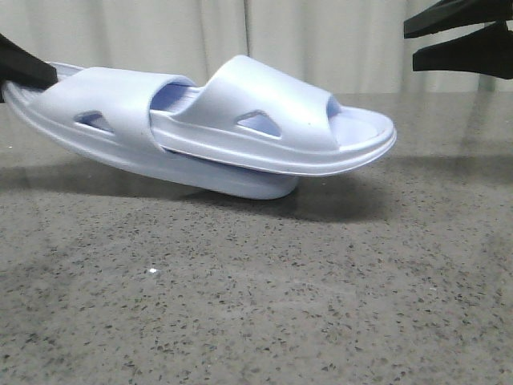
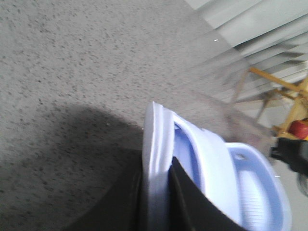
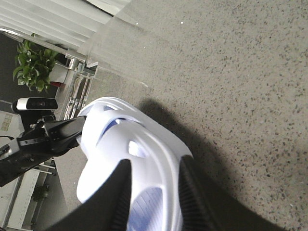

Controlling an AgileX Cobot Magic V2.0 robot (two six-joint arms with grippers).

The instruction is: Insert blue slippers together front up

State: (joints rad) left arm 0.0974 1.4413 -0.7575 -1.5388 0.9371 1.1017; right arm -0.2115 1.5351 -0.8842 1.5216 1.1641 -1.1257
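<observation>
The left gripper [image 2: 156, 202] is clamped on the rim of the blue slippers [image 1: 216, 128], 1 finger [image 2: 192, 202] inside the footbed, the other against the outer side. The 2 slippers are nested, one pushed through the other's strap, and held tilted with only the lower sole's heel end touching the speckled grey table [image 1: 256, 297]. The right gripper [image 1: 461, 36] hangs spread wide, up off the pair's free end, touching nothing. A potted plant [image 3: 33, 65] stands beyond the table.
</observation>
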